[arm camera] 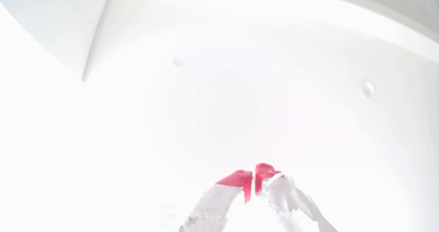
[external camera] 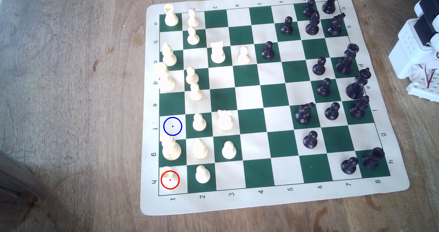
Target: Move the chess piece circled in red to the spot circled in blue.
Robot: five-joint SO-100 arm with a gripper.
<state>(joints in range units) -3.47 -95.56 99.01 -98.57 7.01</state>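
The chess piece circled in red [external camera: 167, 175] is a short cream rook with a notched top. It stands on the near corner square of the board, at the exterior view's lower left. The spot circled in blue [external camera: 172, 126] is a bare cream square two squares farther up the same rank. Between them stands a tall cream piece [external camera: 170, 147]. In the wrist view my gripper [arm camera: 253, 175] points at a washed-out white ceiling. Its white fingers [arm camera: 213, 203] have red tips that meet, with nothing between them.
Cream pawns [external camera: 202, 174] stand one rank to the right of the rook and the blue spot. Black pieces [external camera: 351, 66] crowd the board's right side. The arm's white base [external camera: 418, 56] stands off the board at the exterior view's right edge, on the wooden table [external camera: 71, 91].
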